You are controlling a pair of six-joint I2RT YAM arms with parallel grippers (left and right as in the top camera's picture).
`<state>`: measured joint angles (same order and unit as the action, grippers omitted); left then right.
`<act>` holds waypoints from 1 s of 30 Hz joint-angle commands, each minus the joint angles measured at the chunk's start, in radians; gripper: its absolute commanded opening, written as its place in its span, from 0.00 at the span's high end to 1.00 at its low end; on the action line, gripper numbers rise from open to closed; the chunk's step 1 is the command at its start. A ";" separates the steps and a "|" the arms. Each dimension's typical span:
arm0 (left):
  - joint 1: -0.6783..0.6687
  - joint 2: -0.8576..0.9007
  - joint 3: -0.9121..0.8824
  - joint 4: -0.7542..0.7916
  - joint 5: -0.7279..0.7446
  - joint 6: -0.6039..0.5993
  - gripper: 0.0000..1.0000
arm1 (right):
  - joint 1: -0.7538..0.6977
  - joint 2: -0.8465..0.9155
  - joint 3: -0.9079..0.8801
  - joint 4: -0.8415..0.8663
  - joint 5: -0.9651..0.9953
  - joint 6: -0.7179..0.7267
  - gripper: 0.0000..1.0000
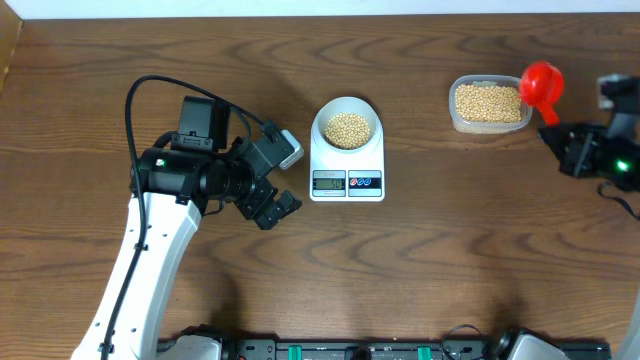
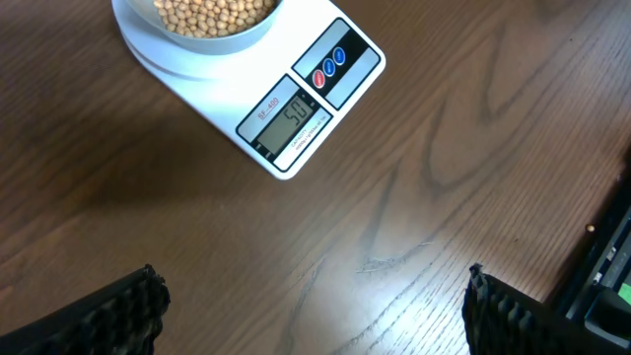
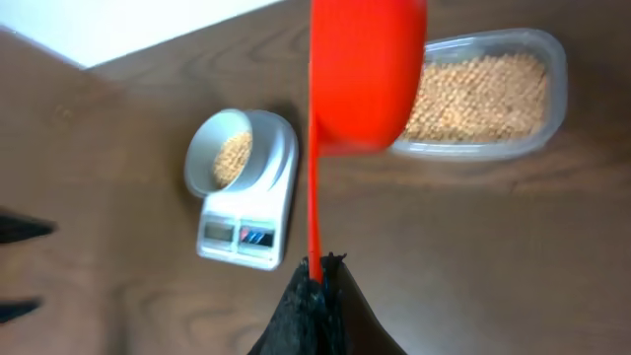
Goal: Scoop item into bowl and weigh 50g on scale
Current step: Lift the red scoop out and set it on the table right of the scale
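The white scale (image 1: pixel 347 180) stands mid-table with the bowl (image 1: pixel 346 128) on it, holding tan beans (image 1: pixel 347 129). In the left wrist view the scale's display (image 2: pixel 292 120) shows digits and the bowl (image 2: pixel 197 30) is at the top edge. My left gripper (image 1: pixel 272 207) is open and empty, left of the scale; its fingers frame bare table (image 2: pixel 311 306). My right gripper (image 1: pixel 555 138) is shut on the handle of a red scoop (image 1: pixel 541 84), whose cup hangs over the clear tub of beans (image 1: pixel 488 104). In the right wrist view the scoop (image 3: pixel 365 79) covers part of the tub (image 3: pixel 493 94), with scale (image 3: pixel 242 222) behind.
The brown wooden table runs to a white wall edge at the back (image 1: pixel 320 8). A black rail with fittings (image 1: pixel 400 350) lies along the front edge. The left arm's white link and cable (image 1: pixel 140 250) cross the left front.
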<state>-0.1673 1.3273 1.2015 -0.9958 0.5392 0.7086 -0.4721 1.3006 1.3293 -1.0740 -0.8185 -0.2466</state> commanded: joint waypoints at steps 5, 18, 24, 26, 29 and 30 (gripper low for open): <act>0.005 -0.014 0.013 -0.006 -0.010 0.013 0.02 | -0.039 0.000 -0.002 -0.170 -0.301 -0.556 0.99; 0.005 -0.014 0.013 -0.006 -0.009 0.013 0.02 | 0.045 0.079 -0.054 -0.175 -0.609 -0.801 0.99; 0.005 -0.014 0.013 -0.006 -0.010 0.013 0.02 | 0.045 0.080 -0.054 -0.168 -0.570 -0.805 0.99; 0.005 -0.014 0.013 -0.006 -0.010 0.013 0.02 | 0.045 0.080 -0.054 -0.168 -0.507 -0.769 0.99; 0.005 -0.014 0.013 -0.006 -0.010 0.013 0.02 | 0.045 0.080 -0.054 -0.169 -0.435 -0.636 0.99; 0.005 -0.014 0.013 -0.006 -0.009 0.013 0.02 | 0.045 0.080 -0.054 -0.170 -0.412 -0.595 0.99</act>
<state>-0.1673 1.3273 1.2015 -0.9958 0.5392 0.7086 -0.4328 1.3819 1.2789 -1.2411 -1.3003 -0.9745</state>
